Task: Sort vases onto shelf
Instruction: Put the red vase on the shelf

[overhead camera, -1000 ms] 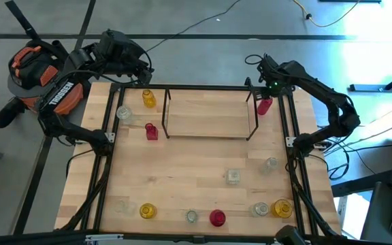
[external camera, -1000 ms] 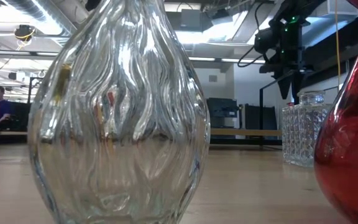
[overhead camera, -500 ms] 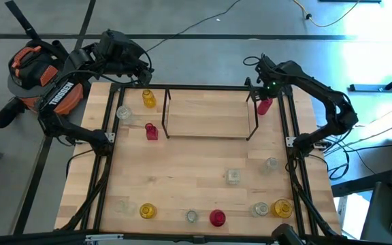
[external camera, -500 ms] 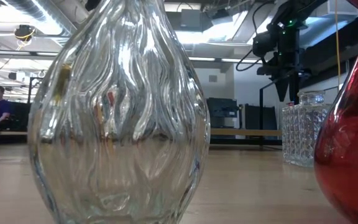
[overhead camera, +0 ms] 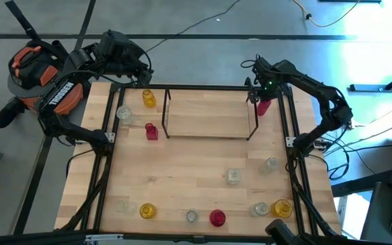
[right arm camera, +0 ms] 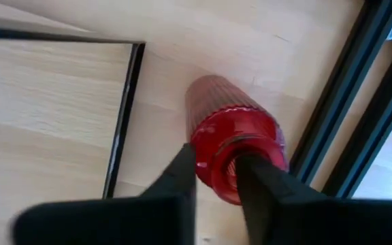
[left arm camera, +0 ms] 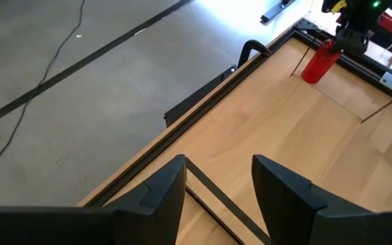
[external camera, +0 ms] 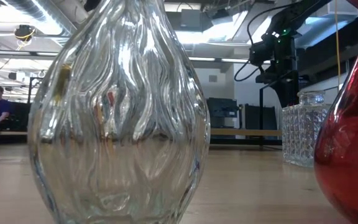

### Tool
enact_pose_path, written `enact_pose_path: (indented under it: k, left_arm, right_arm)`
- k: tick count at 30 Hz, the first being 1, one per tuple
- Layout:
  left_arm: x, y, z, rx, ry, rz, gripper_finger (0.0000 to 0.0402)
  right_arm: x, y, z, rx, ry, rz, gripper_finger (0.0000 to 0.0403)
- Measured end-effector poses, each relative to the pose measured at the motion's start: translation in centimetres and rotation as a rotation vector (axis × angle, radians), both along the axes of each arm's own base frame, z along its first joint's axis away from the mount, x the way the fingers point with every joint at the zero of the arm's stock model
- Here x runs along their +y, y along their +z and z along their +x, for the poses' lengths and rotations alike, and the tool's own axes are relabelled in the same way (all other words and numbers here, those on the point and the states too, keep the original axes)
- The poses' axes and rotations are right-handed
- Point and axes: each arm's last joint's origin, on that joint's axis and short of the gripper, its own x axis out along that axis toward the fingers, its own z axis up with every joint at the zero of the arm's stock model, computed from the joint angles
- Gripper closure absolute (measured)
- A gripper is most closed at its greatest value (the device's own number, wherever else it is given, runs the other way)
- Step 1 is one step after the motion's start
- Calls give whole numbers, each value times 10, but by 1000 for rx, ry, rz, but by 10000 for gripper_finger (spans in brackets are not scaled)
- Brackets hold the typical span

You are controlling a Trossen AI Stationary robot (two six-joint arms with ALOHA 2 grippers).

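Observation:
A red vase (right arm camera: 231, 129) stands upright on the tabletop just right of the shelf (overhead camera: 208, 112), between the shelf's black end posts and the table's rail. My right gripper (right arm camera: 216, 155) points down onto the vase's top and is shut on it; from across the table the vase shows as (left arm camera: 318, 61). My left gripper (left arm camera: 216, 167) hangs open and holds nothing over the table's far left corner (overhead camera: 143, 73). Left of the shelf stand a yellow vase (overhead camera: 148, 99), a clear one (overhead camera: 123, 112) and a red one (overhead camera: 151, 131). My right gripper has the red vase by its rim (right arm camera: 218, 167) at the top. One finger (right arm camera: 257, 180) seems to reach into the mouth, and the other (right arm camera: 182, 170) lies on the outside. The fingers come from above, pointing down. The vase stands upright with its base on the table.
Several more vases stand along the near edge, among them a yellow one (overhead camera: 147, 211), a red one (overhead camera: 217, 218) and a second yellow one (overhead camera: 282, 207). Two clear ones (overhead camera: 233, 177) (overhead camera: 271, 163) stand nearer the middle. Black rails (overhead camera: 292, 136) border the table.
My right gripper has sunk onto the top of the red vase, shifting slightly toward the table's left, and its fingers have drawn together on the rim. The vase has stayed in place on the table.

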Motion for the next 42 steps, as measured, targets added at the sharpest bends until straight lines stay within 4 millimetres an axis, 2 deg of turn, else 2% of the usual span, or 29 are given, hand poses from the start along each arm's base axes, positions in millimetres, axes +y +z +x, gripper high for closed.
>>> enact_pose_path:
  k: [3,9,13,22,29,33,36,38,42]
  left_arm:
    - [0,0,0,1,0,0,239]
    - [0,0,0,2,2,2,239]
    - [0,0,0,3,6,5,239]
    - [2,3,2,-19,20,47,239]
    - [4,5,4,-40,22,63,239]
    - [7,3,7,-40,21,57,239]
    - [8,2,9,-38,20,52,239]
    - [7,1,11,-35,14,48,239]
    - [8,0,17,-37,2,52,239]
  right_arm:
    - [0,0,0,0,9,0,392]
    - [4,1,-3,29,67,36,396]
    - [8,12,-6,64,107,55,397]
    - [11,76,-10,42,141,-60,400]
    - [11,140,-9,-22,152,-314,401]
    - [14,171,2,-180,195,-456,402]
    - [19,183,16,-312,266,-509,402]
    - [23,183,28,-329,308,-505,402]
    - [22,166,59,-239,402,-447,402]
